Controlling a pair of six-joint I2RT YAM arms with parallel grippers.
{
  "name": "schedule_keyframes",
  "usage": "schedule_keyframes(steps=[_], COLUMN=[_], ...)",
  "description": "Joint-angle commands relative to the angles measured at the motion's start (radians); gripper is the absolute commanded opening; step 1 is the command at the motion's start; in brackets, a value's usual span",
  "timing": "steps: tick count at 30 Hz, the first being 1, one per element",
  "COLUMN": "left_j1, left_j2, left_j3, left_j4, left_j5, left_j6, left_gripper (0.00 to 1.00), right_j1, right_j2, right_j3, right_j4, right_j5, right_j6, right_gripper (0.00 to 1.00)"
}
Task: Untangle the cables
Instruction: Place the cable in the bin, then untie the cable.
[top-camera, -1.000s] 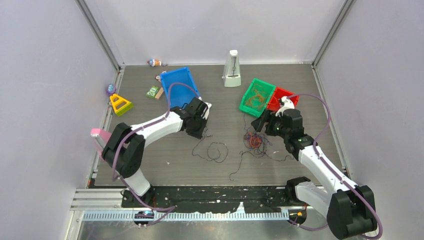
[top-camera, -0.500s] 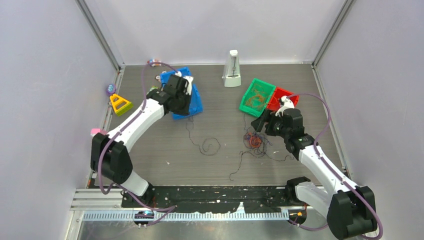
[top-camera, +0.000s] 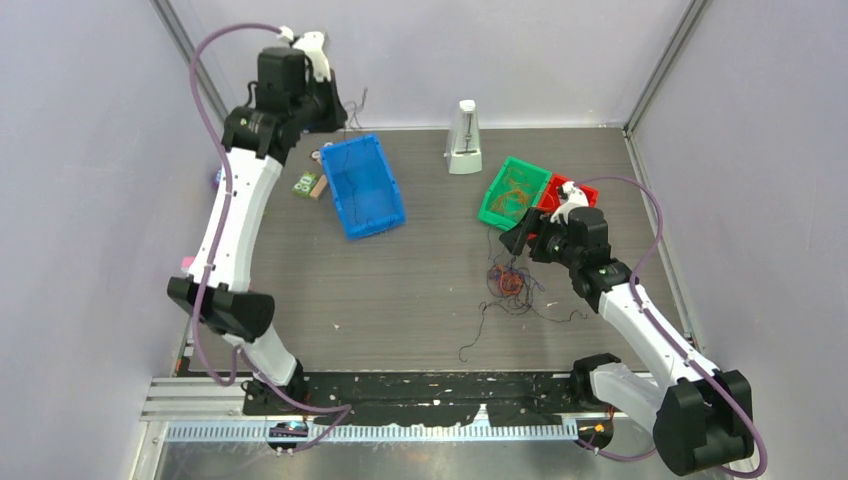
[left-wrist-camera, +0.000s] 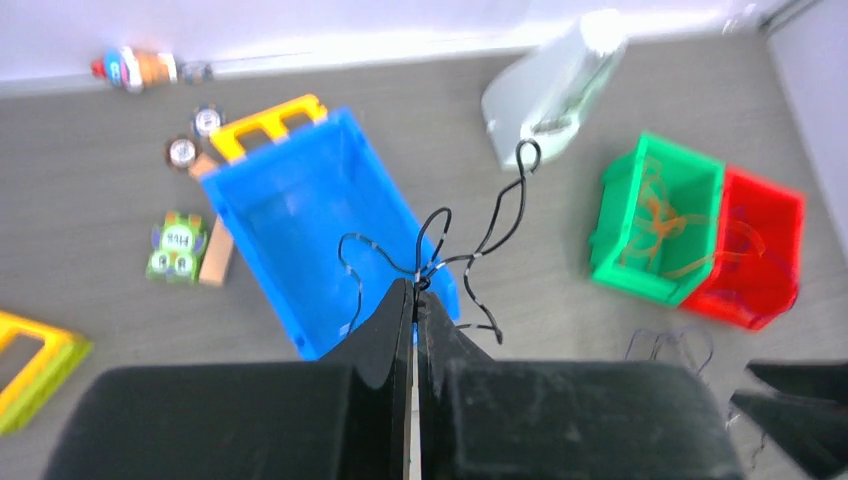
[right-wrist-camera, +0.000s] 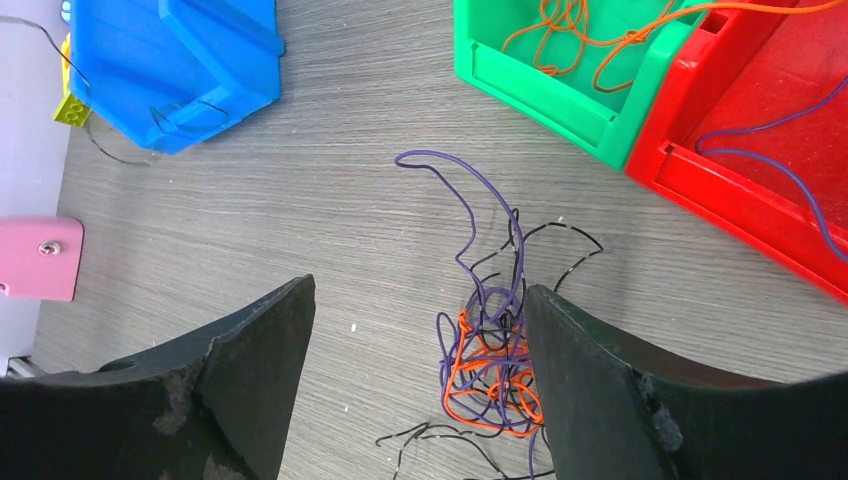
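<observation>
Near: my right gripper (right-wrist-camera: 415, 300), jaws spread, hovers over the knotted cables (right-wrist-camera: 490, 370) on the table (right-wrist-camera: 330, 200). Far: my left gripper (left-wrist-camera: 413, 295), pressed together, pinches one black strand (left-wrist-camera: 420, 277) high above the blue bin (left-wrist-camera: 290, 215).

A dark grey wood-grain tabletop (top-camera: 400, 300) fills the middle of the top view. A rectangular blue plastic bin (top-camera: 362, 188) sits upper left of centre. Just left of it lies a small green toy block (top-camera: 305, 184) touching a short wooden piece (top-camera: 319, 189). A pale, tapered metronome-shaped object (top-camera: 464, 140) stands upright at the upper centre, by the back wall. Right of centre, a green plastic bin (top-camera: 493, 203) and a red plastic bin (top-camera: 556, 184) sit side by side, touching. A flat pink tag (right-wrist-camera: 38, 258) shows at the left edge of the right wrist view.
</observation>
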Motion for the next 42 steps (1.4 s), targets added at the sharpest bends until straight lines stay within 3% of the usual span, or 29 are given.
schedule_keyframes(steps=[1,7,19,20,22,23,25,33,38,42], left_j1=[0.059,0.113,0.124,0.119,0.109,0.103,0.089,0.012,-0.127,-0.174], left_j2=[0.134,0.239,0.316,0.311,0.302,0.294,0.263,0.106,-0.162,-0.286], left_j3=[0.267,0.332,0.007,-0.025,-0.067,-0.079,-0.108,-0.236,-0.668,-0.935], left_j4=[-0.098,-0.073,0.076,0.091,0.092,0.091,0.1,0.152,0.491,0.681], left_j5=[0.106,0.109,0.145,0.145,0.146,0.139,0.11,0.081,-0.02,0.028], left_j6=[-0.04,-0.055,-0.062,-0.065,-0.064,-0.057,-0.046,-0.027,-0.085,-0.134], left_gripper=[0.0,0.0,0.0,0.06,0.43,0.57,0.74,0.82,0.89,0.95], right_j1=[0.002,0.002,0.002,0.002,0.002,0.002,0.002,0.002,0.004,0.015], right_j2=[0.006,0.011,0.013,0.014,0.018,0.023,0.037,0.077,0.127,0.153], right_j3=[0.051,0.056,0.055,0.055,0.057,0.057,0.072,0.089,0.068,0.031], right_j4=[0.018,0.017,0.01,0.01,0.009,0.007,-0.011,-0.142,-0.163,-0.104], right_j5=[-0.016,-0.016,-0.01,-0.009,-0.009,-0.008,-0.001,0.183,0.205,0.19], right_j6=[-0.012,-0.011,-0.013,-0.014,-0.015,-0.017,-0.026,-0.041,-0.043,-0.055], right_gripper=[0.81,0.81,0.81,0.81,0.81,0.81,0.82,0.97,0.83,0.69])
